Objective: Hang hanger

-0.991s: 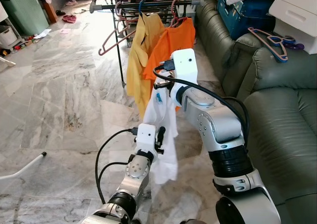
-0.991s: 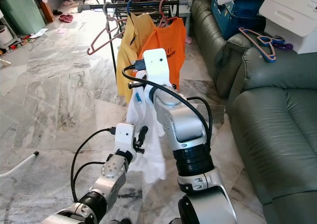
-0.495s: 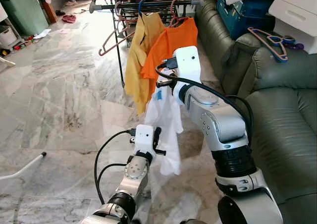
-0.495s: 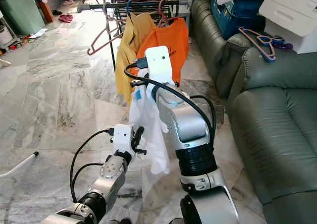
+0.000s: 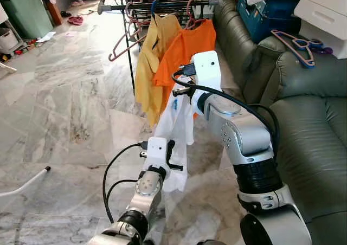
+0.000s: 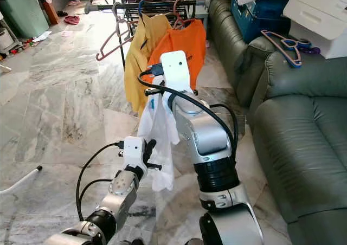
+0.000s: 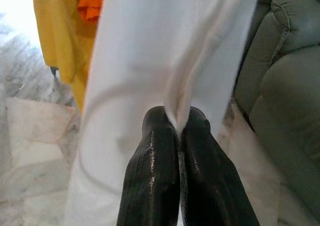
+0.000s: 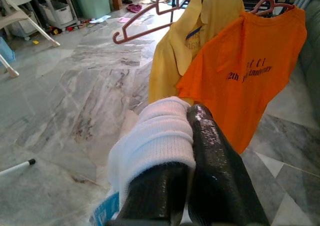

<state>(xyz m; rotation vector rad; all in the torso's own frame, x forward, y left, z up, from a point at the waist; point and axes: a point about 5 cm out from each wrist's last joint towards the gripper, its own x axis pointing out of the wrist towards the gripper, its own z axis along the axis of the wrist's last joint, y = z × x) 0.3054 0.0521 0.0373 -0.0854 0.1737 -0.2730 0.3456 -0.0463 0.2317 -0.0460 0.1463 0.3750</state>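
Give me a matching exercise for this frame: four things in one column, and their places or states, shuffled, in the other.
Things:
1. white garment
2. orange T-shirt
3. empty pink hanger
4. spare hangers

Places or states:
A. lying on the green sofa's arm
B. hanging bare on the drying rack
C. pinched by both grippers
D. hanging on the rack beside the yellow shirt

Pairs: 1-C, 2-D, 3-B, 4-A

The marble floor carries a dark drying rack at its far edge, a green sofa along the right edge (two hangers are laid on its arm), and a white stick near the left edge.
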